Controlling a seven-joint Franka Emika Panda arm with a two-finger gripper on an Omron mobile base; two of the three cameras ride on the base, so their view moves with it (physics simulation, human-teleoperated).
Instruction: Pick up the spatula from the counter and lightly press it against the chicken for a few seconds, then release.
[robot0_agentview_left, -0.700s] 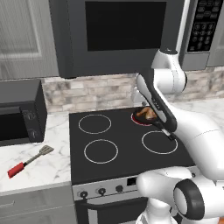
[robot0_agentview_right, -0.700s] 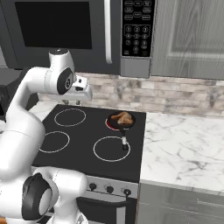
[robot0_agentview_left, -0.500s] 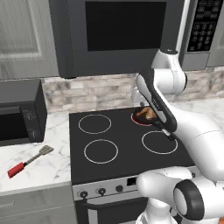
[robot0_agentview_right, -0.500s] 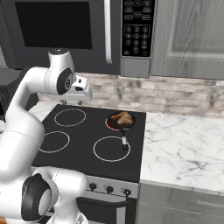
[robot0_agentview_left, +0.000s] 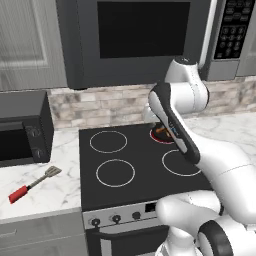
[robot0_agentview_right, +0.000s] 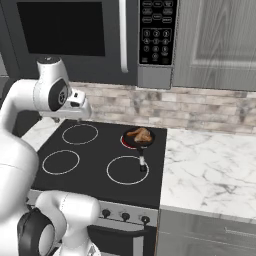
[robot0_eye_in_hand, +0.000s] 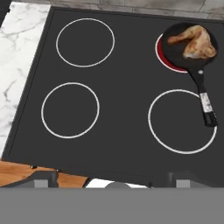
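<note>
Left base view: the red-handled spatula (robot0_agentview_left: 33, 183) lies flat and untouched on the marble counter (robot0_agentview_left: 65, 192) left of the stove (robot0_agentview_left: 137, 150), its handle angled toward the near edge, within easy reach. Right base view: the chicken (robot0_agentview_right: 140, 133) sits in a black pan (robot0_agentview_right: 135, 143) on the glowing far right burner, while the gripper (robot0_agentview_right: 80, 111) hangs above the stove's far left. Hand view: above the cooktop, the fingertips (robot0_eye_in_hand: 43, 178) are spread wide and empty, apparently ready for the pickup.
</note>
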